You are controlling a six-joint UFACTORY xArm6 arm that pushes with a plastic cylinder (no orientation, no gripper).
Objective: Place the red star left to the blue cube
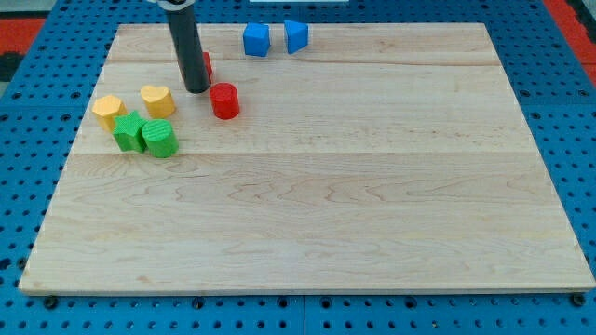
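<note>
Near the view's top left: my tip (196, 90) rests on the desk (372, 205), at the lower end of the dark rod (186, 42) that comes down from the top edge.
End effector: a plain rod with no jaws, so it neither spreads nor pinches; nothing is held by it.
Red star: a sliver of red (209, 65) shows just behind the rod on its right side, touching or almost touching it; most of it is hidden, so its shape cannot be made out from here.
Red cylinder (224, 100): just right of my tip and slightly lower in the view, close by but apart from it.
Blue cube (256, 40): near the desk's top edge, up and to the right of my tip, well clear of the red sliver.
Blue wedge-like block (296, 36): immediately right of the blue cube, with a narrow gap between them.
Yellow blocks: one (158, 100) sits left of my tip, and the other (109, 110) lies further left; they are near each other without touching.
Green blocks: one (129, 131) and one (159, 138) sit side by side, touching, just below the yellow pair.
Desk: pale wooden board lying on a blue perforated surface (28, 186).
</note>
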